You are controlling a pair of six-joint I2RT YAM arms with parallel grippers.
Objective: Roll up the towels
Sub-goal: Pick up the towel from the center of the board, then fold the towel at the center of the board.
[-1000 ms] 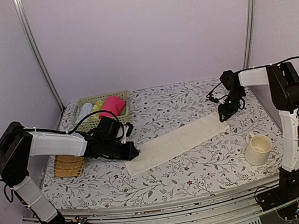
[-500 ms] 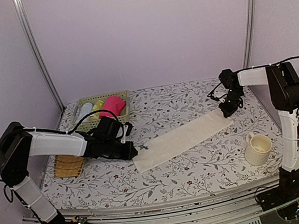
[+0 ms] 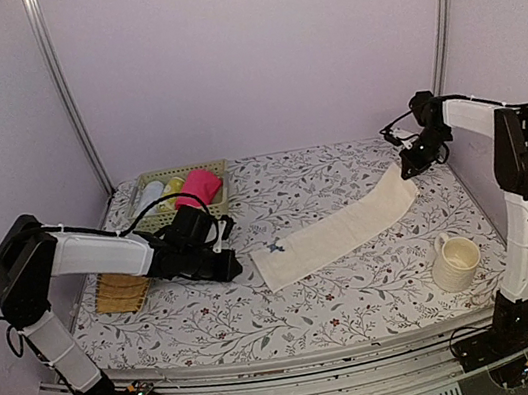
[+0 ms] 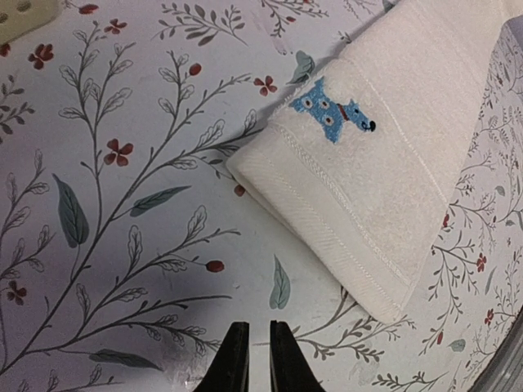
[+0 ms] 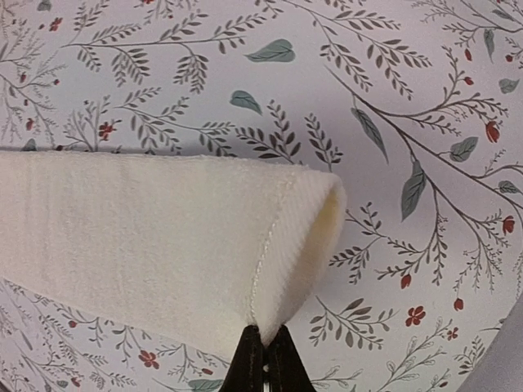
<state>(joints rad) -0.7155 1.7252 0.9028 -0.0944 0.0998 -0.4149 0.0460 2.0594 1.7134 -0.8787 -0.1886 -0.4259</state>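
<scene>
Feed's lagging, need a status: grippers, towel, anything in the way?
Right gripper shut on far end of cream towel, raised. Left gripper nearly shut, empty, just off its near end. Path clear; mug stands apart.

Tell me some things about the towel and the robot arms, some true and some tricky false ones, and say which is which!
1. The right gripper pinches one end of the cream towel. True.
2. The left gripper holds the towel's other end. False: its tips are off the towel and grip nothing.
3. A little blue dog is stitched on the cream towel. True.
4. The mug stands on the cream towel. False: it stands on the flowery tablecloth, apart from the towel.
5. The pink towel lies in the basket. True.
</scene>
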